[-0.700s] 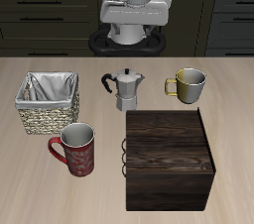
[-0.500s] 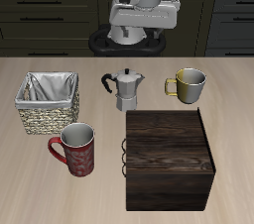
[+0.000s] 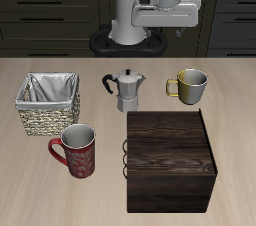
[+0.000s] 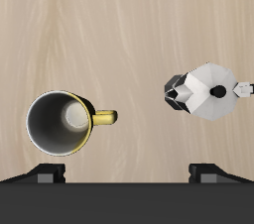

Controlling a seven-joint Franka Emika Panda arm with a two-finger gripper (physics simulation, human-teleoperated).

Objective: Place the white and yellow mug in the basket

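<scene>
The white and yellow mug (image 3: 190, 87) stands upright at the back of the table, beside the moka pot, with its handle toward the pot. In the wrist view the mug (image 4: 60, 122) shows from above with its grey inside. The basket (image 3: 45, 121), woven and cloth-lined, stands at the table's other side and holds nothing. My gripper (image 3: 172, 25) hangs high above the table's back edge, behind the mug and not touching it. Its fingertips (image 4: 45, 174) stand wide apart, and the gripper (image 4: 129, 175) is open and empty.
A silver moka pot (image 3: 125, 92) stands between the mug and the basket and also shows in the wrist view (image 4: 203, 91). A red patterned mug (image 3: 78, 150) stands in front of the basket. A large dark wooden box (image 3: 170, 158) fills the front middle.
My gripper has swung sideways along the table's back, from above the moka pot's side toward the yellow mug's side. Nothing on the table moved.
</scene>
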